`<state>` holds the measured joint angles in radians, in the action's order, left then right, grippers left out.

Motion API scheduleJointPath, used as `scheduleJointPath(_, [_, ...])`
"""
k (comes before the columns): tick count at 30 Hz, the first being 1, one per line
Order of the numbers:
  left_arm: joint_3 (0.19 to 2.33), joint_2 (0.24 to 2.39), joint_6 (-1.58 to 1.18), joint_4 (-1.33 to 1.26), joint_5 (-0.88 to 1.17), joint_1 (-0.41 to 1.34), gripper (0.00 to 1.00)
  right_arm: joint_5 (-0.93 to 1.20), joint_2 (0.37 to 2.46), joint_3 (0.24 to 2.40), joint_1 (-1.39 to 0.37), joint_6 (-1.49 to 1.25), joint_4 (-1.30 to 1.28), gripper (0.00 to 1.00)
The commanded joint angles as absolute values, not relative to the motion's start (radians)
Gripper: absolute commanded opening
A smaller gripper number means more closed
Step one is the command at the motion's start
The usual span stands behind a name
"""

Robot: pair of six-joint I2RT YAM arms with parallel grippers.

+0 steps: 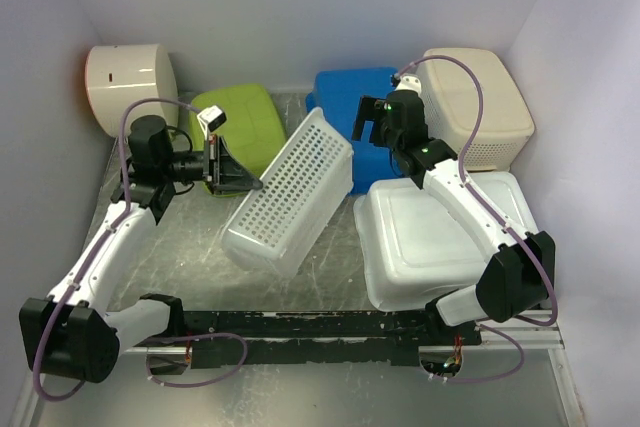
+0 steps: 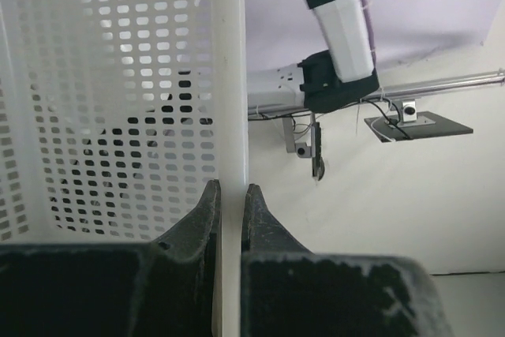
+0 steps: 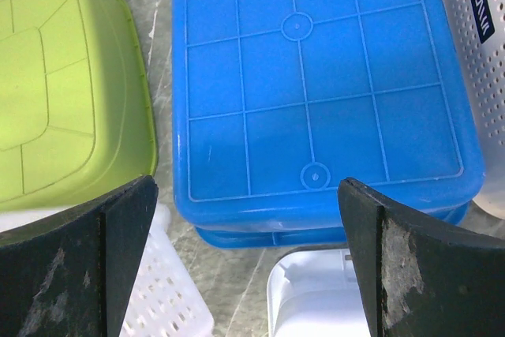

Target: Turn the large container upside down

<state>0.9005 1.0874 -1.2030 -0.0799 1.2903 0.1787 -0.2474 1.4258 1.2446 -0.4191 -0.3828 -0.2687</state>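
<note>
A glossy white rounded tub lies on the table at the right with a smooth flat face up. Its corner shows in the right wrist view (image 3: 316,297). My right gripper (image 1: 372,122) is open and empty, hovering above the blue tub (image 1: 350,97), beyond the white tub's far edge. In the right wrist view the right gripper (image 3: 246,187) has its jaws wide apart over the blue tub (image 3: 316,84). My left gripper (image 1: 255,185) is shut on the rim of the large container, a white perforated basket (image 1: 290,187), which is tilted up on its edge. The left wrist view shows the left gripper (image 2: 231,191) pinching that rim (image 2: 229,76).
A green tub (image 1: 245,122) lies base up at the back, also seen in the right wrist view (image 3: 63,84). A cream perforated basket (image 1: 480,107) stands at the back right. A cream round bin (image 1: 130,82) is at the back left. Walls close in on three sides.
</note>
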Motion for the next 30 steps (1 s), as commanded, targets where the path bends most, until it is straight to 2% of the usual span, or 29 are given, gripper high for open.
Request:
scheduleJointPath(1, [0.942,1.112,-0.993,0.221,1.423,0.186,0.07,-0.26,1.406,1.278,-0.413,-0.361,-0.289,1.0])
scheduleJointPath(4, [0.885,1.091,-1.063,0.185,1.425,0.195,0.07,-0.275,1.396,1.27,-0.412,-0.351,-0.294,1.0])
scheduleJointPath(9, [0.676,1.064,-1.388,-0.118,1.436,0.198,0.07,-0.281,1.398,1.279,-0.411,-0.34,-0.302,1.0])
scheduleJointPath(15, [0.588,1.087,-1.566,-0.233,1.398,0.19,0.07,-0.266,1.402,1.277,-0.411,-0.345,-0.29,1.0])
scheduleJointPath(17, [0.577,1.1,-1.566,-0.234,1.411,0.174,0.07,-0.262,1.406,1.273,-0.412,-0.349,-0.289,1.0])
scheduleJointPath(20, [0.588,1.126,-1.464,-0.101,1.414,0.152,0.07,-0.259,1.405,1.267,-0.411,-0.351,-0.287,1.0])
scheduleJointPath(22, [0.605,1.147,-1.364,0.022,1.4,0.146,0.14,-0.264,1.403,1.263,-0.411,-0.347,-0.289,1.0])
scheduleJointPath(25, [0.625,1.167,-1.188,0.26,1.345,0.105,0.32,-0.274,1.397,1.258,-0.41,-0.341,-0.29,1.0])
scheduleJointPath(30, [0.636,1.188,-0.997,0.47,1.265,0.011,0.43,-0.26,1.398,1.257,-0.41,-0.342,-0.289,1.0])
